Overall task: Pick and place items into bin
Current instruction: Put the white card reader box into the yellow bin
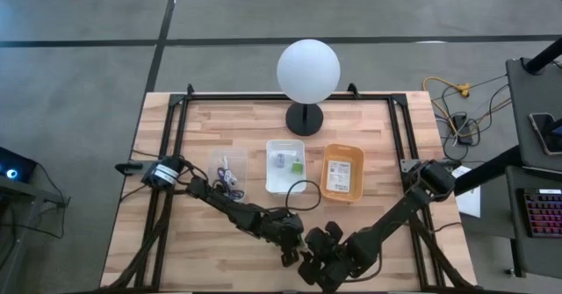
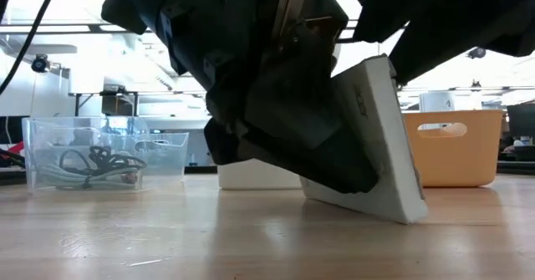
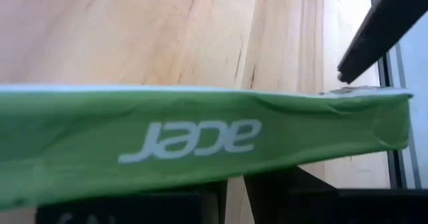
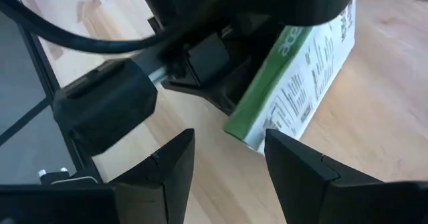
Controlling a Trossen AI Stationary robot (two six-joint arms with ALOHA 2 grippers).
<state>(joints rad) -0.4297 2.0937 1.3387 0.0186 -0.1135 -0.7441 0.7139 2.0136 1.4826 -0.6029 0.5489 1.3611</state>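
The wooden worktop carries, at its centre, a white bin, with an orange bin at 3 o'clock of it and a clear bin of cables at 9 o'clock. At the worktop's 6 o'clock edge the left pincer is clamped on a green-edged white box printed "acer", tilted with one corner on the wood. Just beside it at 3 o'clock, the right pincer stands open, its fingers apart and empty.
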